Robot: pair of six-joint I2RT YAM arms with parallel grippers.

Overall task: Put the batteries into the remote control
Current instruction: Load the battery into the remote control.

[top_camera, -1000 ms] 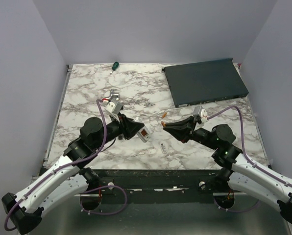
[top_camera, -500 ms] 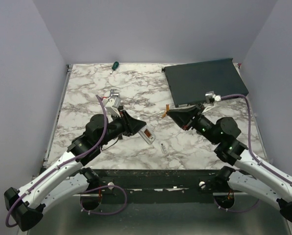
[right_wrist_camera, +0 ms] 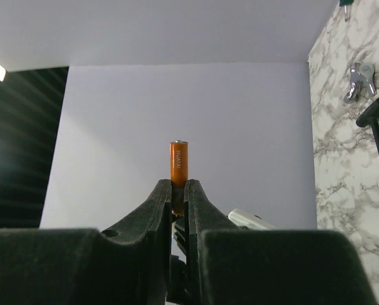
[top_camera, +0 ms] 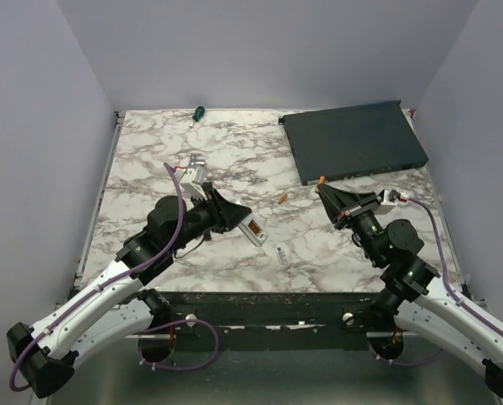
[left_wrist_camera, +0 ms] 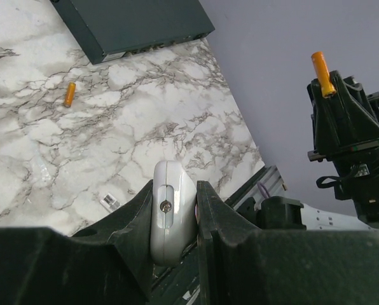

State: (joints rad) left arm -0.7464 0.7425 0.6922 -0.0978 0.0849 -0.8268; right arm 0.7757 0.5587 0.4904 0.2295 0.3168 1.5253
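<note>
Overhead, the remote control (top_camera: 252, 229) is held off the worktop (top_camera: 150, 160) in the closed left hand (top_camera: 240, 221), likely presented to the other arm, with a loose battery (top_camera: 282, 197) lying between the arms. From the left wrist, the remote control's end is clamped on both sides. From the right wrist, the held battery (right_wrist_camera: 179, 164) is pinched low in the nearly shut right hand (right_wrist_camera: 179, 189), its top exposed, presumably for insertion.

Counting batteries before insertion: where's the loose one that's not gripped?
Top view: the loose battery lies flat on the marble table near its centre, just in front of the dark flat box, off its left near corner and apart from it.
</note>
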